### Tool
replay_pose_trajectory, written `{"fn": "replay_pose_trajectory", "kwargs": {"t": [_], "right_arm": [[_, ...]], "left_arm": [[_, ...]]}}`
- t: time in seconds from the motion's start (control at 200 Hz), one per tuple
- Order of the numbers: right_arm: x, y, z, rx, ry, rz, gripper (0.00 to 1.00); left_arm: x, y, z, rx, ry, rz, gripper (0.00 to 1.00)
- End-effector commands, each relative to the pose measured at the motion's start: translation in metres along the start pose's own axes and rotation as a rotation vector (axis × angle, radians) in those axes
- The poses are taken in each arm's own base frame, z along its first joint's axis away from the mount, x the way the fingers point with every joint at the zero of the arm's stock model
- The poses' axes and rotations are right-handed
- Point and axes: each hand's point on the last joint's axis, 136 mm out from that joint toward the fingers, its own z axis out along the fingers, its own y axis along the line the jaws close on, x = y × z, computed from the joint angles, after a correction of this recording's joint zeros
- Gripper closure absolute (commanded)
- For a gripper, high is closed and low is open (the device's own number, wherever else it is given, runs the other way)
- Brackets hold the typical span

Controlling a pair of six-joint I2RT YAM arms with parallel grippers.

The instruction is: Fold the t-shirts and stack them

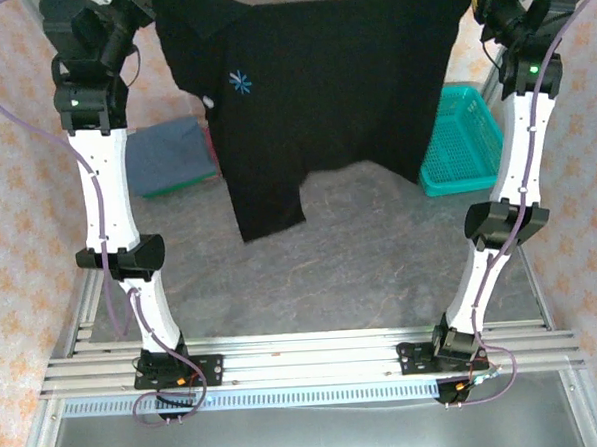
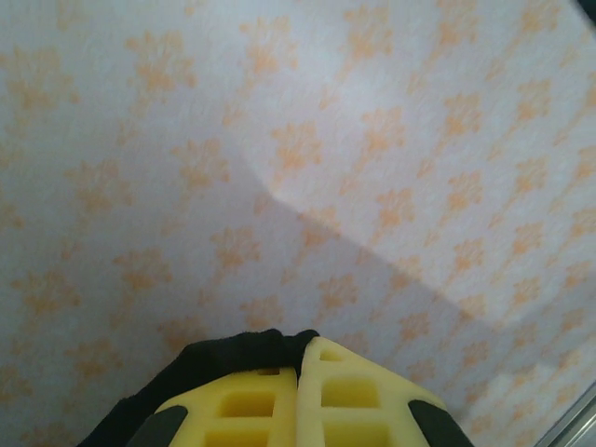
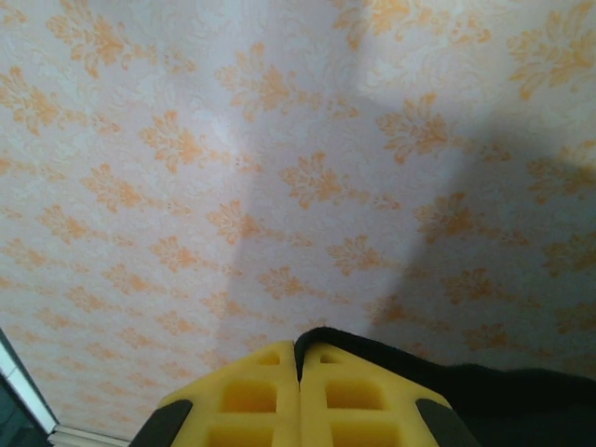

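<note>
Blue starburst logo on black t-shirt

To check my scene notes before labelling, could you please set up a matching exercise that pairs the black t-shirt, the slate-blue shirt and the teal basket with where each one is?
Things:
1. large black cloth t-shirt
2. folded slate-blue cloth shirt
3. teal plastic mesh basket

Places:
A. on the grey table, beside the right arm
B. on the table, beside the left arm
C. hanging spread in the air, pinched by the left gripper and the right gripper

Pairs: 1-C, 2-B, 3-A.
</note>
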Motion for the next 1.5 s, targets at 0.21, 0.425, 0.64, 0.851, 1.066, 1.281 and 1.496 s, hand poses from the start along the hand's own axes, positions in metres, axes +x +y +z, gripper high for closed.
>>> {"fn": "replay_pose_trajectory", "kwargs": {"t": [0.21,0.425,0.64,0.851,1.066,1.281,1.496], "right_arm": [[0.041,-0.036,-0.038,0.104,0.186,-0.069,1.0],[0.144,-0.188,-0.143,0.402,0.285,0.104,1.0],[0.238,-0.323,-0.301,0.927,0.367,0.162,0.92],[0.246,-0.36,-0.363,1.196,0.35,0.104,0.38],[0.233,-0.335,-0.346,1.133,0.321,0.086,0.32],[0.239,-0.298,-0.298,0.939,0.431,0.041,0.32],[0.296,-0.315,-0.281,0.942,0.553,0.047,0.37]], "left_arm": [[0.02,-0.026,-0.059,0.047,0.227,0.087,1.0],[0.19,0.059,-0.175,-0.321,0.609,0.008,1.0],[0.318,0.168,-0.373,-0.83,0.711,-0.302,1.0],[0.328,0.211,-0.458,-1.114,0.618,-0.308,0.0],[0.284,0.195,-0.421,-1.098,0.62,-0.181,0.0],[0.282,0.193,-0.385,-1.056,0.628,-0.157,0.0],[0.334,0.207,-0.348,-1.01,0.802,-0.168,0.0]]}}
